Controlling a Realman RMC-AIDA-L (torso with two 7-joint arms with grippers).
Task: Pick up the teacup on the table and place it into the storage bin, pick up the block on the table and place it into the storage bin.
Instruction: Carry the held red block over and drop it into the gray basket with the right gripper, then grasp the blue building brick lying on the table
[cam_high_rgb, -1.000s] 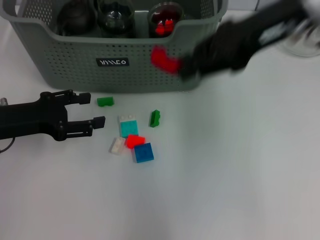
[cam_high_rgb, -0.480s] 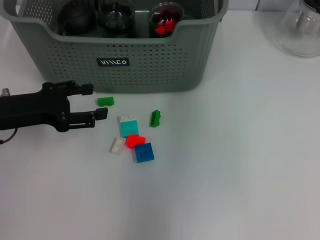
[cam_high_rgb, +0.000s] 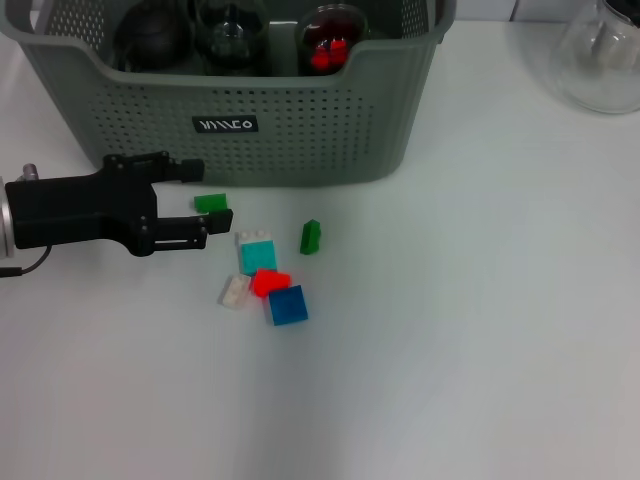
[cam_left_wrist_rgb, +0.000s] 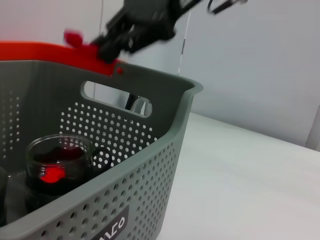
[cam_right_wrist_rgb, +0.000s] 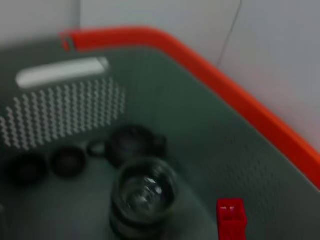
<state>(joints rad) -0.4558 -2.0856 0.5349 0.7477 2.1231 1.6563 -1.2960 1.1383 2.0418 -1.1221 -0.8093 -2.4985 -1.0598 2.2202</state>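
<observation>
Holding several glass cups already, the storage bin (cam_high_rgb: 300, 140) stands behind the loose blocks. Above the table, the left gripper (cam_high_rgb: 205, 197) spreads its jaws near a green block (cam_high_rgb: 210, 203). Right gripper (cam_left_wrist_rgb: 145, 25), apparently gripping a red block (cam_left_wrist_rgb: 75, 39), hangs above the bin.

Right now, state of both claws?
Left claw: open, above the table, near the green block.
Right claw: above the bin, holding a red block.

storage bin (cam_left_wrist_rgb: 150, 165) | glass cup (cam_left_wrist_rgb: 57, 167) w/ red block (cam_left_wrist_rgb: 51, 174) inside | right end effector (cam_left_wrist_rgb: 102, 47) above rim
</observation>
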